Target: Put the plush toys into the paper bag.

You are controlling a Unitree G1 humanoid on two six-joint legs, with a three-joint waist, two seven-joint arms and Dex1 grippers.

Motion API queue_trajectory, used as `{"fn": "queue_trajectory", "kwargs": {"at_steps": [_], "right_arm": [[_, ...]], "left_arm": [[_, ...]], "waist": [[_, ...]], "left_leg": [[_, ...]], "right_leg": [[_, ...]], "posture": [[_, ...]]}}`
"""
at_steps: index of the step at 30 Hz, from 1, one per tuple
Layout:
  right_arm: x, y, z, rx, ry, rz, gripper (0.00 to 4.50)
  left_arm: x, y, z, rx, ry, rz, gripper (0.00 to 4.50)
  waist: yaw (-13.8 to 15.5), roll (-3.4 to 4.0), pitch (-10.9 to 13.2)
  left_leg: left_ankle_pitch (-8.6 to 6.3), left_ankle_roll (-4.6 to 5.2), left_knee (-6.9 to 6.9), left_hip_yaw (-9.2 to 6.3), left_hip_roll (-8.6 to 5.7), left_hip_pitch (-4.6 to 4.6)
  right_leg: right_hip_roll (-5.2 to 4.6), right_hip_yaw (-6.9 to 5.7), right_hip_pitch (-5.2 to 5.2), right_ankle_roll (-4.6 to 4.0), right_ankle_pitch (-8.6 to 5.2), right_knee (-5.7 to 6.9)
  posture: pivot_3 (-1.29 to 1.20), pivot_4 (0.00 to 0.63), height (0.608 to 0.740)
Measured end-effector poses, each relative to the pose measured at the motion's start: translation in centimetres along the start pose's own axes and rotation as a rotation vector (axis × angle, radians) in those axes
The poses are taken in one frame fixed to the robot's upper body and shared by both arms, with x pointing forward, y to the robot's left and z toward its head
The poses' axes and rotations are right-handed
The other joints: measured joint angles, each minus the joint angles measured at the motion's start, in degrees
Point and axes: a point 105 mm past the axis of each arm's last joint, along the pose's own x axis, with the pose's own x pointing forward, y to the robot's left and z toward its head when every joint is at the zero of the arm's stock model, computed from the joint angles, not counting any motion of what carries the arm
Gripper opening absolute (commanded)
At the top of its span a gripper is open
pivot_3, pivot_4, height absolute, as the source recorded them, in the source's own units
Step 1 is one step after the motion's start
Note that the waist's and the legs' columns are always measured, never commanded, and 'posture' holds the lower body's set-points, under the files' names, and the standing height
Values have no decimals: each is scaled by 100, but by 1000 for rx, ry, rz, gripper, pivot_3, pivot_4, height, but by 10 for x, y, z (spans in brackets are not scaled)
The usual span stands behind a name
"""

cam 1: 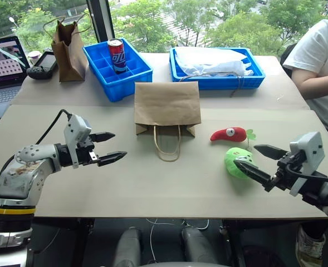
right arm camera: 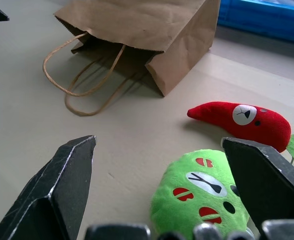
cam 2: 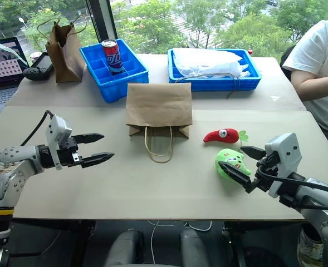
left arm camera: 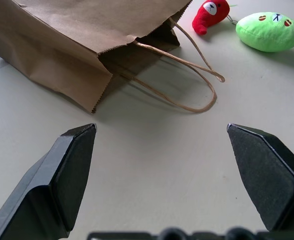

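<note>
At the table's near right edge: right claw (cam 1: 254,157), fingers spread wide, nothing held, poised over the green toy (cam 1: 237,162), which lies just under and between its tips. Red chili toy (cam 1: 229,134) just beyond the green one, green stem pointing right. Near left: left claw (cam 1: 112,147), likewise wide open and empty, well apart from both toys. Centre: paper bag (cam 1: 167,104) lying flat, mouth and rope handles (cam 1: 167,146) toward the robot. Behind: darker bag (cam 1: 68,49), blue tray (cam 1: 117,69) with a can (cam 1: 116,55), second blue tray (cam 1: 216,79) with white plastic.
</note>
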Motion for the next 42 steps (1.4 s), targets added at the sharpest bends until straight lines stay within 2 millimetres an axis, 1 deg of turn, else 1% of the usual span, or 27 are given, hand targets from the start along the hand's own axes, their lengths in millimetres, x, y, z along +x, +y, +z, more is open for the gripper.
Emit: {"fn": "queue_trajectory", "kwargs": {"at_steps": [2, 3, 4, 6, 7, 9, 11, 14, 17, 20, 22, 23, 25, 27, 29, 32, 36, 39, 40, 42], "right_arm": [[0, 0, 0, 0, 1, 3, 4467], [-1, 4, 0, -14, 19, 43, 4467], [-2, 8, 3, -39, 31, 78, 4467], [-3, 20, 19, -120, 31, 171, 4467], [-4, 25, 27, -156, 20, 205, 4467], [-2, 38, 41, -207, 15, 279, 4467], [1, 49, 46, -218, 16, 332, 4467], [6, 64, 44, -207, 39, 391, 4467], [10, 68, 43, -197, 51, 396, 4467], [16, 74, 39, -192, 77, 401, 4467], [20, 75, 36, -186, 92, 389, 4467], [22, 75, 36, -185, 88, 379, 4467], [24, 75, 37, -190, 79, 358, 4467], [25, 73, 37, -191, 79, 335, 4467], [26, 69, 36, -186, 82, 299, 4467], [25, 66, 35, -179, 89, 270, 4467], [23, 63, 37, -174, 79, 223, 4467], [21, 62, 38, -179, 73, 194, 4500], [21, 61, 38, -179, 74, 184, 4500], [21, 61, 37, -181, 74, 174, 4500]], "left_arm": [[0, 0, 0, 0, -2, -7, 4500], [-1, -3, 7, -12, -28, -74, 4500], [-3, -4, 17, 1, -49, -118, 4500], [-11, -6, 48, 86, -83, -217, 4500], [-14, -8, 60, 134, -86, -245, 4500], [-16, -12, 77, 214, -82, -306, 4500], [-10, -15, 76, 239, -59, -353, 4500], [7, -15, 66, 275, -22, -400, 4500], [20, -15, 58, 366, 22, -422, 4500], [44, -13, 53, 537, 44, -444, 4500], [62, -11, 55, 634, 20, -452, 4500], [74, -11, 58, 682, -2, -462, 4500], [90, -11, 58, 802, -10, -480, 4500], [98, -10, 54, 879, -4, -488, 4500], [113, -12, 50, 970, -16, -502, 4500], [127, -15, 42, 1123, 20, -527, 4500], [134, -10, 38, 1277, 62, -511, 4500], [139, -8, 36, 1340, 80, -493, 3857], [141, -9, 36, 1364, 84, -490, 3388], [144, -9, 36, 1392, 86, -487, 2880]], "waist": [[0, 0, 0], [1, -2, 2], [1, -5, 7], [2, -8, 8], [3, -7, 7], [-6, -6, 7], [-5, -7, 7], [6, -11, 9], [23, -11, 9], [79, -11, 9], [133, -11, 9], [153, -11, 9], [168, -11, 9], [165, -11, 9], [163, -12, 9], [153, -13, 9], [145, -14, 10], [154, -14, 10], [158, -14, 10], [160, -14, 10]], "left_leg": [[0, 0, 0, 0, 0, 0], [0, 0, 6, 0, -1, -4], [1, 1, 12, -1, 0, -11], [1, 1, 22, -6, 0, -10], [1, 1, 23, -6, 0, -4], [0, 2, 22, -5, -1, 3], [0, 2, 22, -7, 0, 3], [0, 2, 27, -12, -1, -12], [0, 2, 40, -15, -3, -32], [0, 2, 60, -27, -5, -48], [-4, 9, 82, -33, -5, -59], [-4, 9, 90, -35, -7, -66], [-4, 10, 95, -41, -12, -76], [-6, 13, 95, -43, -12, -80], [-6, 13, 96, -48, -14, -87], [-6, 14, 97, -54, -16, -89], [-6, 14, 98, -62, -18, -89], [-6, 14, 100, -66, -21, -94], [-6, 13, 101, -67, -22, -94], [-6, 14, 102, -68, -22, -97]], "right_leg": [[0, 0, 0, 0, 0, 0], [1, -1, -4, 0, 0, 5], [2, -3, -12, 0, 0, 12], [2, -9, -5, 3, -1, 14], [2, -9, 5, 3, -1, 10], [0, -7, 15, 6, -3, 5], [1, -9, 15, 5, -3, 5], [1, -12, 6, 0, 1, 5], [0, -13, -5, 2, 3, 6], [1, -21, -7, 4, 6, 7], [1, -27, -8, 7, 7, 11], [1, -28, -9, 10, 10, 10], [0, -27, -8, 15, 12, 4], [-1, -26, -8, 16, 13, 1], [-1, -28, -12, 17, 14, 1], [0, -28, -12, 20, 16, 1], [1, -31, -9, 21, 16, 6], [0, -31, -7, 24, 16, 5], [-1, -31, -7, 24, 17, 5], [-1, -32, -8, 25, 17, 6]], "posture": [[0, 150, 698], [0, 150, 698], [0, 150, 698], [0, 150, 698], [0, 150, 698], [0, 150, 698], [0, 150, 698], [0, 150, 698], [0, 150, 698], [0, 150, 698], [0, 150, 698], [0, 150, 698], [0, 150, 698], [0, 150, 698], [0, 150, 698], [0, 150, 698], [0, 150, 698], [0, 150, 698], [0, 150, 698], [0, 150, 698]]}}
